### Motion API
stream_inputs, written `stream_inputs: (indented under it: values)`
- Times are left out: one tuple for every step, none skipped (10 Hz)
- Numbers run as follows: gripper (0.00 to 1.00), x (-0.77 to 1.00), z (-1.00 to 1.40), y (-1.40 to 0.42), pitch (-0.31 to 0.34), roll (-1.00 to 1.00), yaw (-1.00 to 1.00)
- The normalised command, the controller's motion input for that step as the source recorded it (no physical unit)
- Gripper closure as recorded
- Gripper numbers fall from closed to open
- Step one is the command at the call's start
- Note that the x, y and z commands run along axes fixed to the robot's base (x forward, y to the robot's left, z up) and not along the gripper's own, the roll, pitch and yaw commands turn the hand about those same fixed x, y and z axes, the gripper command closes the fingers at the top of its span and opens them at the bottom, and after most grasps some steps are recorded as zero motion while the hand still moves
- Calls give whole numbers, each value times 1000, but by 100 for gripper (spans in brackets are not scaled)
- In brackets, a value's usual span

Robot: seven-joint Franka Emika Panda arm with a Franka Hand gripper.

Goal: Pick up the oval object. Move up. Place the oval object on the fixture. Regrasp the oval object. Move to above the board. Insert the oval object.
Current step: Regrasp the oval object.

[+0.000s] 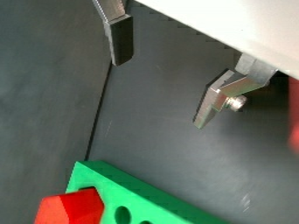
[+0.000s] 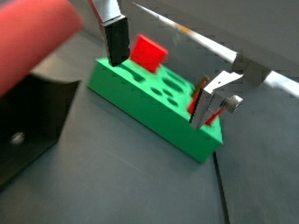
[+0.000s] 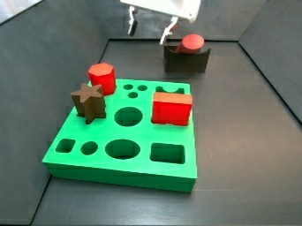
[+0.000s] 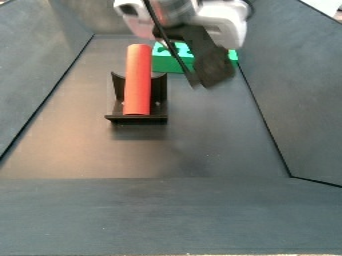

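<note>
The oval object [image 4: 138, 75], a long salmon-red rod, lies lengthwise in the notch of the dark fixture [image 4: 134, 108]. In a side view only its round end [image 3: 189, 41] shows on top of the fixture [image 3: 186, 60]. My gripper [image 3: 147, 31] hangs open above the floor beside the fixture, apart from the rod. In both wrist views the fingers [image 1: 119, 39] [image 2: 115, 39] stand wide apart with nothing between them. The rod looms blurred at one edge [image 2: 35, 39]. The green board [image 3: 124, 132] lies beyond the gripper [image 2: 162, 74].
On the board stand a red cube [image 3: 172, 108], a short red hexagonal peg [image 3: 101, 77] and a brown star-shaped peg [image 3: 87, 100]. Several holes in the board are open. Dark sloping walls [image 3: 271, 79] enclose the floor.
</note>
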Motion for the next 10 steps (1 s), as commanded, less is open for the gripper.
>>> stream_inputs:
  values:
    - [0, -98, -16, -548, -242, 764, -1000]
    - [0, -84, -9, -409, -261, 759, -1000]
    - [0, -66, -1, -131, -297, 744, -1000]
    - [0, -53, 4, -35, -322, 726, -1000]
    - [0, -48, 4, -22, -354, 708, -1000]
    - [0, -52, 4, -12, -368, 699, -1000]
    - [0, -60, 11, -10, -400, 673, -1000]
    - [0, -62, 13, -9, -409, 662, -1000]
    - [0, -61, 6, -8, -423, 640, -1000]
    - [0, -56, 4, -9, -420, 618, -1000]
